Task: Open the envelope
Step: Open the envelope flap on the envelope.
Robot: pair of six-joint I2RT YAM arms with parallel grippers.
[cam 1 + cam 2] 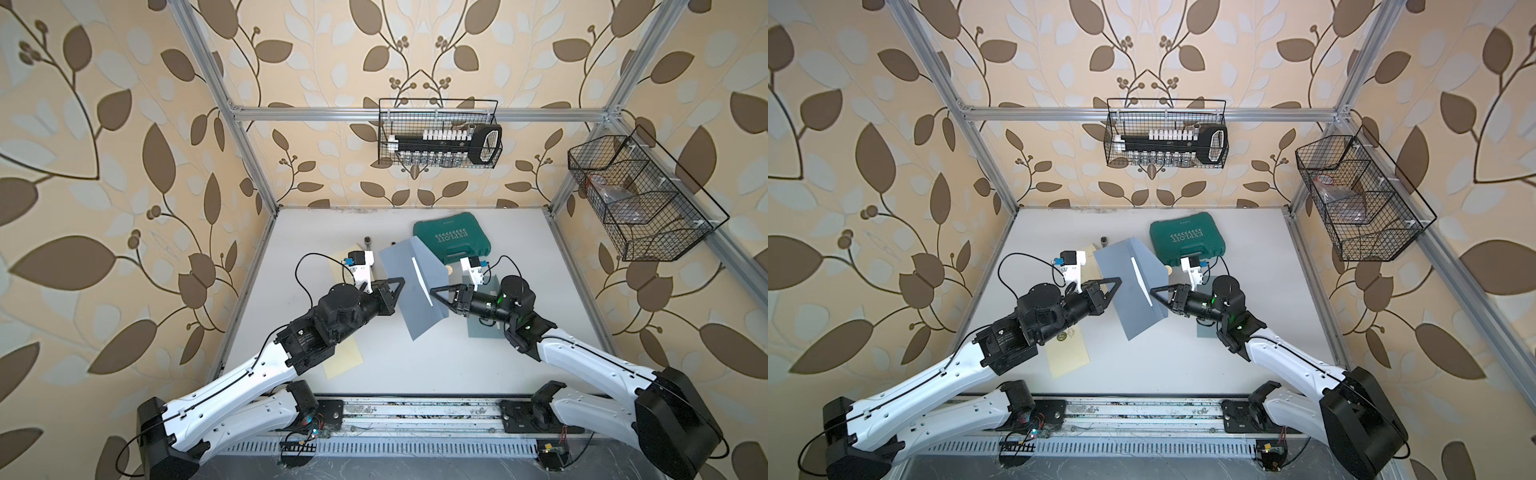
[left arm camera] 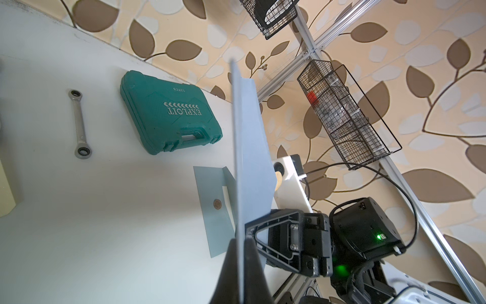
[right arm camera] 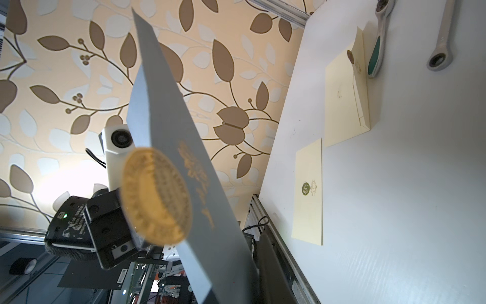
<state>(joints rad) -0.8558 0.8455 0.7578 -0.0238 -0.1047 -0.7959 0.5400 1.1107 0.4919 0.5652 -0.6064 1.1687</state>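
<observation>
We see the grey-blue envelope [image 1: 409, 299] held up off the counter [image 1: 415, 370], roughly in the middle between the two arms, tilted on edge rather than lying flat. The left pincer [image 1: 402, 280] is clamped on its near-left edge; in the left wrist view both dark fingers [image 2: 228, 265] press flat against the sheet with no gap. One panel of the envelope folds away from the rest toward the right arm, and a white strip [image 1: 420, 281] runs along it in both top views. The right pincer [image 1: 433, 291] has its tip right at that panel's edge, but we cannot tell whether its jaws grip the paper or only touch it. A round gold seal [image 3: 155, 194] sits on the envelope's face in the right wrist view, blurred by closeness. On the counter lie a green tool case [image 1: 453, 241] behind the envelope, a cream envelope [image 1: 1068, 359] under the left arm, a second grey-blue envelope [image 2: 214, 208] under the right arm, and a wrench [image 2: 80, 123].
</observation>
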